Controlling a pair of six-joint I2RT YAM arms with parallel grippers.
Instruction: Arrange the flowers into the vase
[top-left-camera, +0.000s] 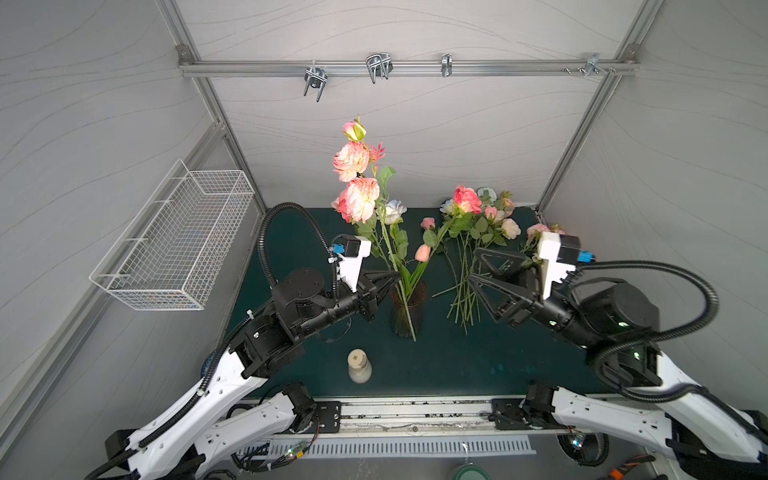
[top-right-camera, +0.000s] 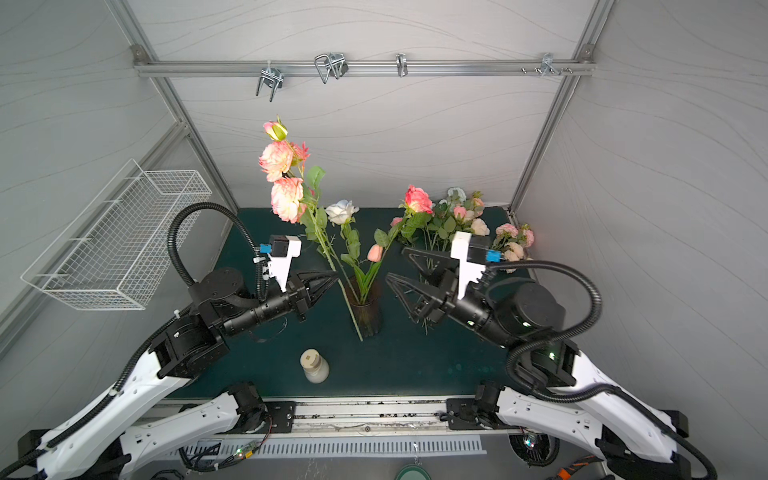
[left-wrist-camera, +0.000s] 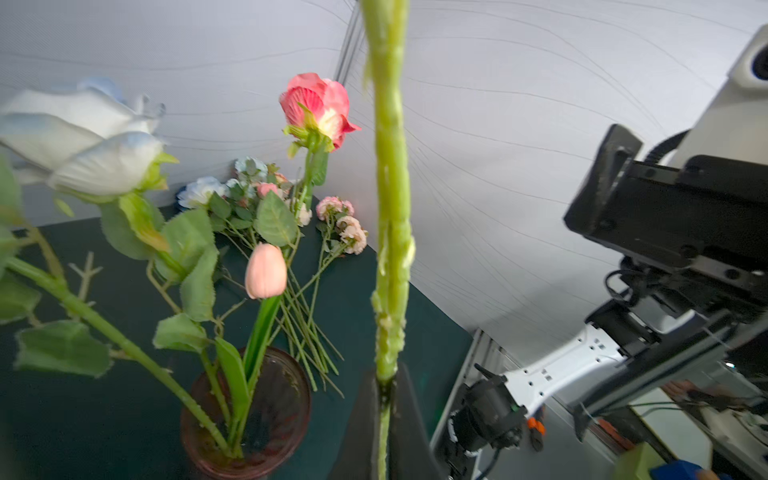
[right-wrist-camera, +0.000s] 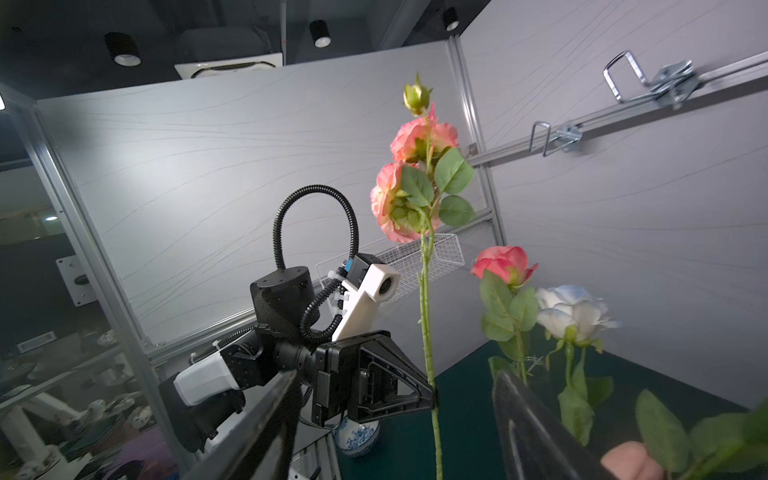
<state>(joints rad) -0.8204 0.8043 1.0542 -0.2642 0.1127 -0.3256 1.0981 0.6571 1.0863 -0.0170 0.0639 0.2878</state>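
three pink blooms (top-left-camera: 360, 198) on one thin stem (right-wrist-camera: 424, 307), likely light but top-heavy, clamped low in left gripper (top-left-camera: 395, 276) just beside vase (top-left-camera: 419, 311), right gripper (top-left-camera: 472, 263) jaws apart and empty; best gripped on bare stem, not petals; other flowers (top-left-camera: 478, 226) piled behind.

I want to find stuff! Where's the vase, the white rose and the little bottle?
vase (top-left-camera: 420, 309): in a top view, on its glass wall.
white rose (top-left-camera: 394, 211): in a top view, on its petals.
bottle (top-left-camera: 360, 370): in a top view, on its pale body.
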